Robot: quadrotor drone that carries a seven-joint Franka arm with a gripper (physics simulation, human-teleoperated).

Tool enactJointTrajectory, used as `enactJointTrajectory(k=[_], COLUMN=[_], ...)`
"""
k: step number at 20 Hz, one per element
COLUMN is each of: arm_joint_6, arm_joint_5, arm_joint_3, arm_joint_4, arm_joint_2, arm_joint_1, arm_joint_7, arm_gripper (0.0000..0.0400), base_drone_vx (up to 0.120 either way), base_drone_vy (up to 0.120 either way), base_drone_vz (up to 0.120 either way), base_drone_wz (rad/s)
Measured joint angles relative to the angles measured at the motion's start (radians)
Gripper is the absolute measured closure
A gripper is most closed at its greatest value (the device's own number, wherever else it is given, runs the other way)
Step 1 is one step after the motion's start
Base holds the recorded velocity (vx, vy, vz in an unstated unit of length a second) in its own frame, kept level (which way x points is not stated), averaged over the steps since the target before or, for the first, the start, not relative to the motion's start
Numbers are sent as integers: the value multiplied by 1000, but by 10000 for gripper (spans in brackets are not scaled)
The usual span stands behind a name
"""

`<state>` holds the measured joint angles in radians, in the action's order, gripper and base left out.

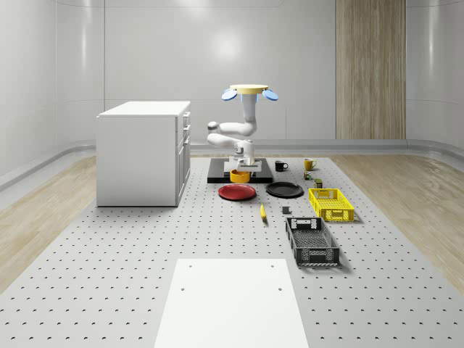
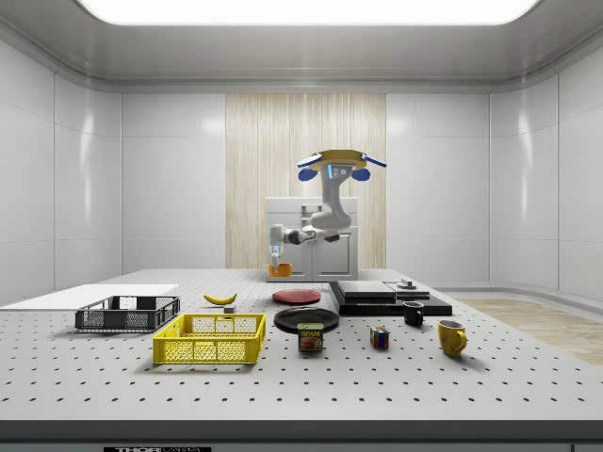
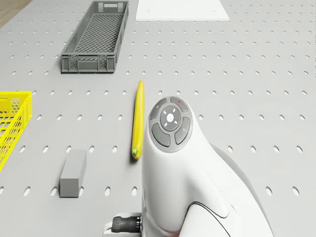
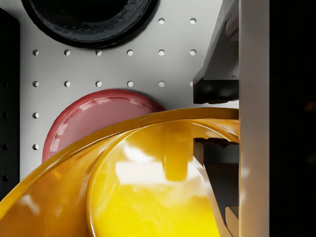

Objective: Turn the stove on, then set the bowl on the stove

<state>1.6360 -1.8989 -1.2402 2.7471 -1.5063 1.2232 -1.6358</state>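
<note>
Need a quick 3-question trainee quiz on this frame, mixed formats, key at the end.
1. What does the hand hold? A: banana. B: bowl. C: mug.
2. True or false: the bowl rests on the stove.
3. Fill in: in the wrist view, the plate showing just past the bowl's rim is ____ in colour.

Key
1. B. The fingers pinch the bowl's rim.
2. False. The bowl hangs in the hand above the table, beside the stove, while the drone looks down on the banana and crates.
3. Red.
</note>
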Motion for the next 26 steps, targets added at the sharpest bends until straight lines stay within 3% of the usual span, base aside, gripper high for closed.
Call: enactJointTrajectory(k=[26], arm_joint_6=[12], arm_joint_5=[6], arm_joint_3=[-1], arm_joint_4=[-1], arm_joint_2=[-13], arm_joint_1=[5], arm_joint_7=[-3], arm_gripper=[300], base_drone_vx=[-120], base_drone_vy=[0], base_drone_vz=[0], base_drone_wz=[0])
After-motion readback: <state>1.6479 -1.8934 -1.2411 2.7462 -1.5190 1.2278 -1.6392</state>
